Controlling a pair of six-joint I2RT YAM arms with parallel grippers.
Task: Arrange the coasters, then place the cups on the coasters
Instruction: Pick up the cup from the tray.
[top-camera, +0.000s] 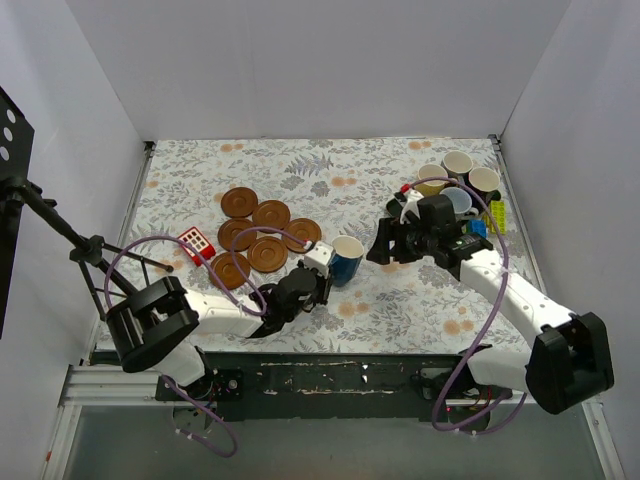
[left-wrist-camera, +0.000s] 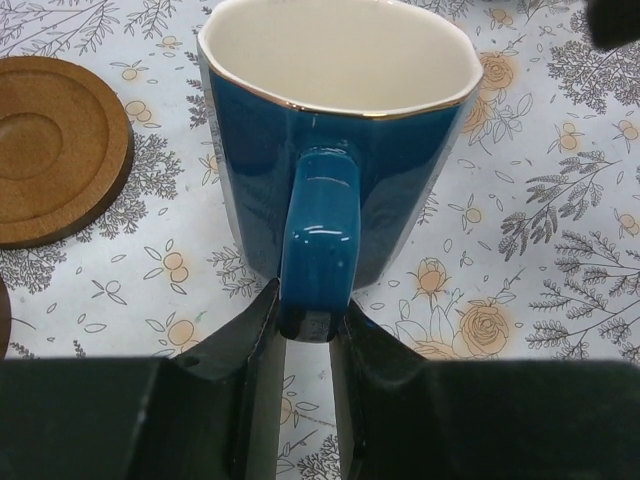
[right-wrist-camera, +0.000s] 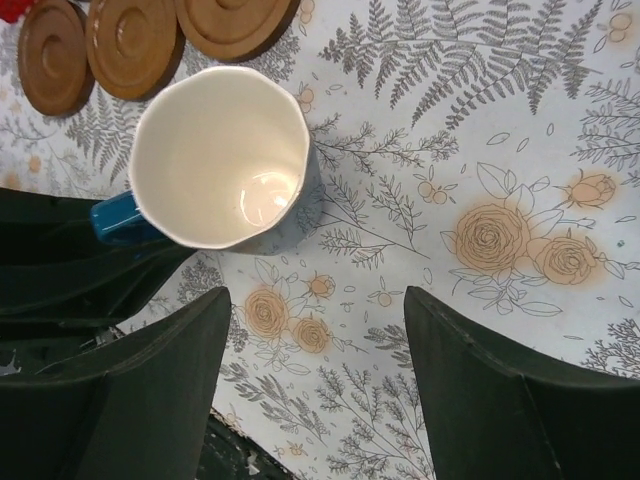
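Several reddish-brown coasters (top-camera: 268, 253) lie clustered left of centre on the floral cloth. A dark blue cup (top-camera: 347, 260) is held tilted just right of them. My left gripper (top-camera: 320, 275) is shut on its handle (left-wrist-camera: 320, 240), one finger on each side, in the left wrist view. One coaster (left-wrist-camera: 50, 150) lies to the cup's left. My right gripper (top-camera: 385, 246) hovers to the right of the blue cup (right-wrist-camera: 220, 155), open, with only cloth between its fingers (right-wrist-camera: 450, 380). Other cups (top-camera: 457, 163) stand grouped at the back right.
A red toy block (top-camera: 196, 243) lies left of the coasters. Colourful blocks (top-camera: 495, 215) sit by the right wall near the cup group. A black tripod (top-camera: 90, 250) stands at the left edge. White walls enclose the table on three sides.
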